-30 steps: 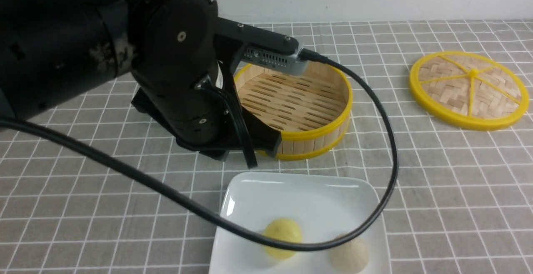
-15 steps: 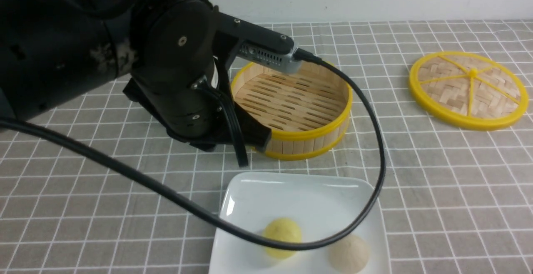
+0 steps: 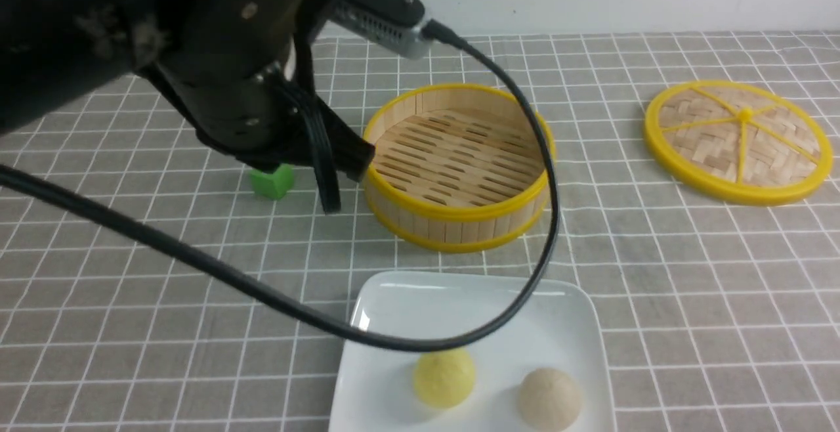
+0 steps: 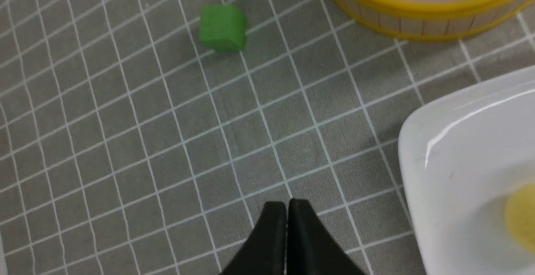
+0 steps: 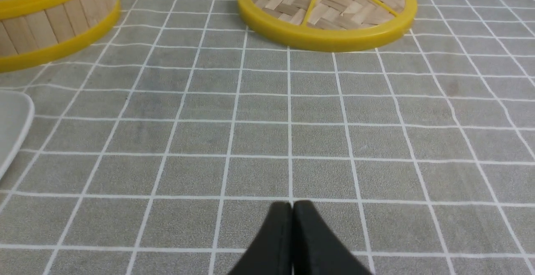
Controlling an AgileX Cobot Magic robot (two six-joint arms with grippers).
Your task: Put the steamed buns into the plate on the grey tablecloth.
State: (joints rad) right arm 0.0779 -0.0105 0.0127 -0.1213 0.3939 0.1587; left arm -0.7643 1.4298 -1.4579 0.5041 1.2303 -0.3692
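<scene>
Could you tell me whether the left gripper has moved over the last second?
Yes. The left gripper has drawn up and leftward, away from the steamer basket, uncovering the green cube.

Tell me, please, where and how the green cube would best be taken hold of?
Probably by two opposite flat side faces of the green cube, coming straight down from above. It sits alone on the tablecloth, apart from the steamer basket, so both sides look free.
</scene>
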